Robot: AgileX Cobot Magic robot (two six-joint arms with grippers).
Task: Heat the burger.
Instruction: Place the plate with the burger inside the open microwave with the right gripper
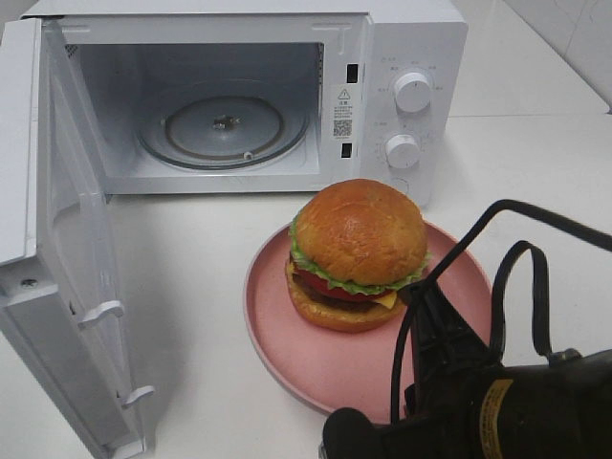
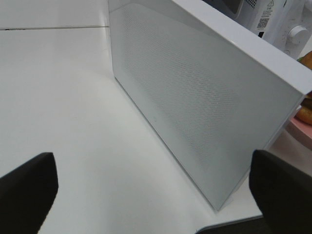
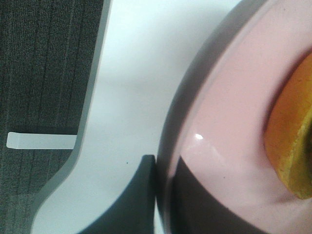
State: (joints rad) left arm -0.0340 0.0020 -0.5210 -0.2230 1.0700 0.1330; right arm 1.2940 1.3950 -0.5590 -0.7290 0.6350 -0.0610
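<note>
The left fingers [image 2: 29,190] stood spread and empty beside the open microwave door [image 1: 67,239] at frame left. Right of centre, the burger [image 1: 359,234] sat on a pink plate [image 1: 287,325] held above the tabletop [image 1: 191,258]. The right fingers [image 3: 141,204] were clamped on the plate's rim at lower right.

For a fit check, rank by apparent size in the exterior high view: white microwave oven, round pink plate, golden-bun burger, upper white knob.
1. white microwave oven
2. round pink plate
3. golden-bun burger
4. upper white knob
Nearness to the camera changes nothing here.
</note>
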